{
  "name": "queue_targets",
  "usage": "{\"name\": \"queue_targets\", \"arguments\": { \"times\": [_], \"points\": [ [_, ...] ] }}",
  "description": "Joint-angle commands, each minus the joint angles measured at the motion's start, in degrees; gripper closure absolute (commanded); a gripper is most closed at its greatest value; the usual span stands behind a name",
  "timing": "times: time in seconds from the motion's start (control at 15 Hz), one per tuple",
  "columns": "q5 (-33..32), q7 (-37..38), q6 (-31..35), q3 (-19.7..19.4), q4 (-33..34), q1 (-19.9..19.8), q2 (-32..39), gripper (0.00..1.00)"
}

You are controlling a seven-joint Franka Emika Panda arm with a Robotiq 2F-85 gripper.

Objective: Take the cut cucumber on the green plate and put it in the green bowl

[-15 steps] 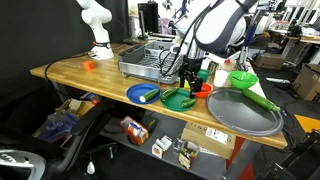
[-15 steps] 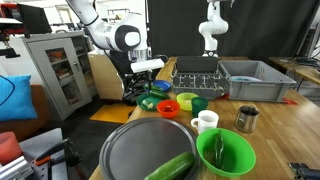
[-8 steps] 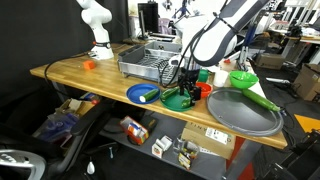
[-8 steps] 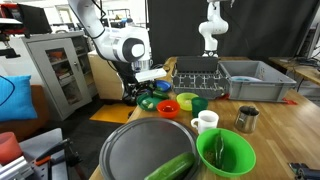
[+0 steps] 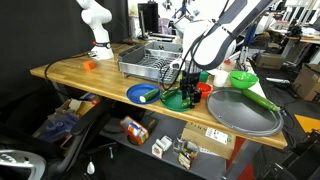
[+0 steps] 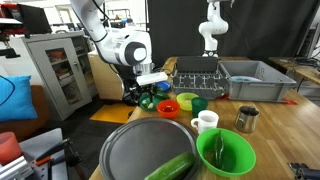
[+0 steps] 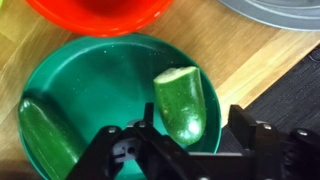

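Observation:
In the wrist view the dark green plate (image 7: 95, 75) holds two green pieces. The cut cucumber (image 7: 181, 100) lies at its right side, cut face up in the picture. A second green piece (image 7: 45, 135) lies at the plate's left edge. My gripper (image 7: 175, 122) is open, with one finger on each side of the cut cucumber and not closed on it. In both exterior views the gripper (image 5: 187, 87) (image 6: 150, 88) hangs low over the green plate (image 5: 178, 100). The lime-green bowl (image 5: 243, 78) (image 6: 224, 152) stands apart from it.
An orange-red bowl (image 5: 203, 89) (image 7: 95, 12) sits right beside the green plate. A blue plate (image 5: 141, 93), a large grey tray (image 5: 243, 110) with a long green cucumber (image 5: 263, 99), a dish rack (image 5: 150, 58), a white cup (image 6: 206, 121) and a metal cup (image 6: 246, 118) share the table.
The arm has come straight down over the green plate, bringing the open gripper lower. Nothing on the table has moved.

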Motion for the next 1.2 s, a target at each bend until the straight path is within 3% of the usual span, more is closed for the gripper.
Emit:
{"name": "queue_targets", "arguments": {
  "times": [0.0,0.2,0.4,0.67,0.93,1.13],
  "points": [
    [-1.23,1.00,-0.25,1.00,0.78,-1.31,0.74,0.53],
    [-0.95,0.96,0.02,1.21,0.70,-1.59,0.65,0.75],
    [-0.94,1.46,0.66,1.21,0.36,-1.68,0.27,0.74],
    [-1.03,4.15,4.04,0.70,-1.44,-1.88,-2.32,0.83],
    [0.24,7.97,10.73,1.85,-6.24,-3.13,-8.57,0.83],
    [-1.57,16.72,16.49,-1.18,-13.24,-1.49,-16.21,0.83]
  ]
}}
